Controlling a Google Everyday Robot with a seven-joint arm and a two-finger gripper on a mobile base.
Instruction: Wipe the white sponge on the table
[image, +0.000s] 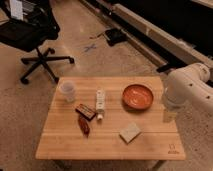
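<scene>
The white sponge (130, 132) is a small pale beige block lying flat on the front right part of the light wood table (60, 142). My white arm (187, 87) comes in from the right, over the table's right edge. My gripper (169, 114) hangs at its lower end, above the right edge of the table. It is to the right of the sponge, a little behind it and apart from it. Nothing shows in it.
An orange bowl (137, 96) stands at the back right of the table, close to my arm. A white tube (100, 103), a translucent cup (68, 91), a dark bar (85, 111) and a red object (84, 125) lie left of centre. A black office chair (35, 35) stands behind on the left.
</scene>
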